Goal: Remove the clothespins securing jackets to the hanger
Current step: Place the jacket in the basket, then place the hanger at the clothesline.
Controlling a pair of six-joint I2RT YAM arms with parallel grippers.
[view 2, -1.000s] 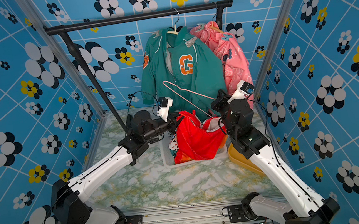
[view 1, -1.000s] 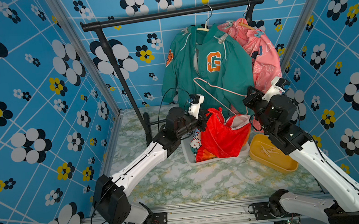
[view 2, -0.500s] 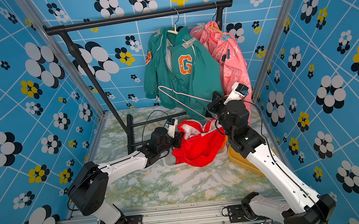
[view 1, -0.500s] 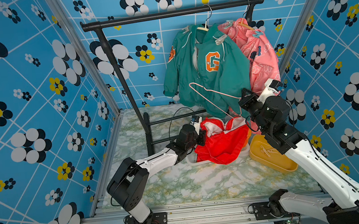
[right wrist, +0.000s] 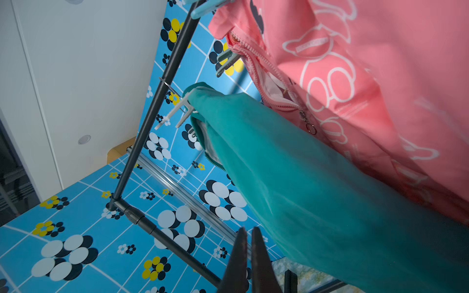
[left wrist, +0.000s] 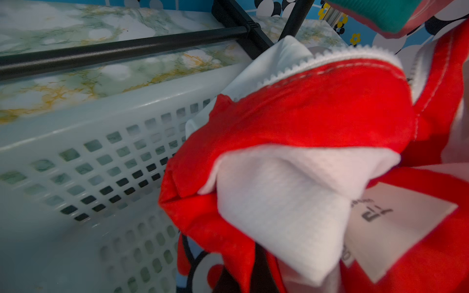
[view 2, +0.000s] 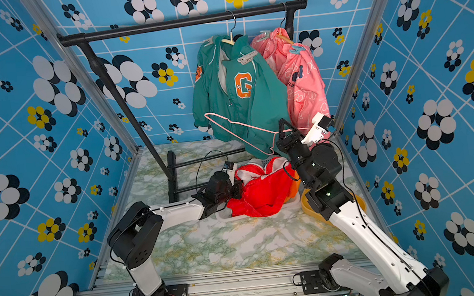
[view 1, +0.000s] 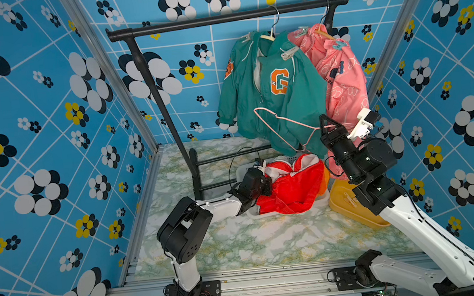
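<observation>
- The green jacket (view 1: 269, 97), with an orange "G" on the chest, hangs from the black rail (view 1: 216, 18). One whitish clothespin (view 1: 289, 53) is clipped at one shoulder and a second whitish clothespin (view 1: 245, 37) at the other.
- The pink jacket (view 1: 343, 83), printed with white outlines, hangs just beside it, and a pale teal clothespin (view 1: 340, 44) is clipped on its shoulder.
- The red jacket (view 1: 293, 184), showing white lining and a zip, lies crumpled in the white basket (left wrist: 101, 142) on the surface (view 1: 239, 238).
- Tan clothespins (view 1: 348, 201) lie in the yellow tray (view 1: 369, 222), beside the basket.
- The left tool (view 1: 265, 183) is pressed together on a fold of the red jacket, low at the basket and well below the clipped pins.
- The right tool (view 1: 328, 127) pinches the bare pink wire hanger (view 1: 296, 122) in front of the green jacket's hem. It is between the two hanging jackets and well below their pins.
</observation>
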